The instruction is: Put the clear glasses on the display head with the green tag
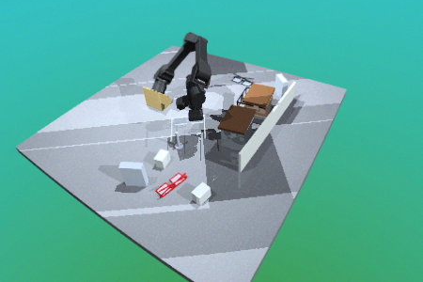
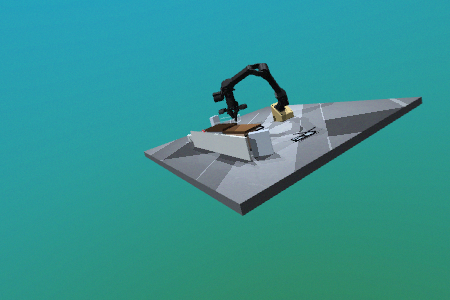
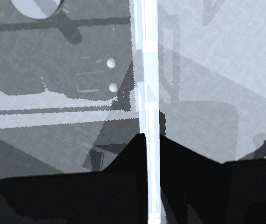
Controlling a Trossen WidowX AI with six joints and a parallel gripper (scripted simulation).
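My gripper (image 1: 195,118) (image 2: 235,119) (image 3: 146,141) is shut on the clear glasses (image 1: 172,126) (image 3: 150,75), which it holds above the table; in the wrist view they show as a bright upright strip between the fingertips. Two display heads with brown tops stand to the right in the top view: a nearer head (image 1: 237,119) and a farther head (image 1: 259,94). The clear glasses are beside the nearer head, apart from it. Dark-framed glasses (image 1: 240,98) show at the farther head's side. No green tag is visible, so I cannot tell which head bears it.
A long pale wall (image 1: 268,129) (image 2: 220,145) stands to the right of the heads. Red glasses (image 1: 171,185), white blocks (image 1: 162,158) (image 1: 201,194) and a pale blue block (image 1: 133,174) are at the front. A small grey post (image 1: 178,141) stands below the gripper. Dark glasses (image 2: 304,135) lie at the back.
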